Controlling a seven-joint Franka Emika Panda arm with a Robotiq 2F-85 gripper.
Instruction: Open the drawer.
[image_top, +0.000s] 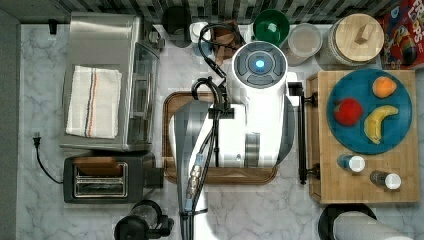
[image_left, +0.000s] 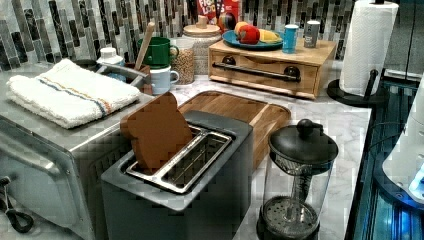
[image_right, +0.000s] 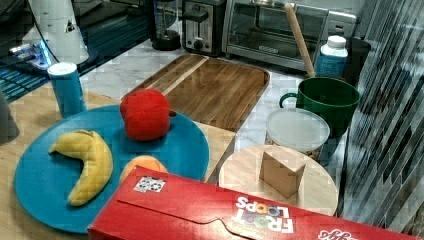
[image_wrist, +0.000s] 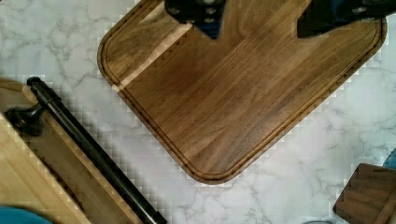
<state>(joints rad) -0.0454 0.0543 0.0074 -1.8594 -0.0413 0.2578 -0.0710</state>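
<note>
Drawer sits shut in the bamboo box at the top view's right, bar handle facing the wooden tray. Claw hangs above the tray with fingers spread apart, nothing between them, handle off to the side and not yet touched. Main risk, as I read it: the handle is a thin round bar standing only a little off the drawer front, so a sloppy approach could hit a mount or the drawer face, or the fingers could slip off the bar mid-pull. Second risk: the box isn't visibly fixed down, so a pull may drag the whole box across the marble rather than slide the drawer out, and the blue plate with fruit plus the two shakers on top could shift or tip. The tray lies right in front of the drawer, so travel room is tight and the front may run into its rim. The counter is crowded: toaster, toaster oven, French press, paper towel roll, jars and mugs along the tiled back wall.
</note>
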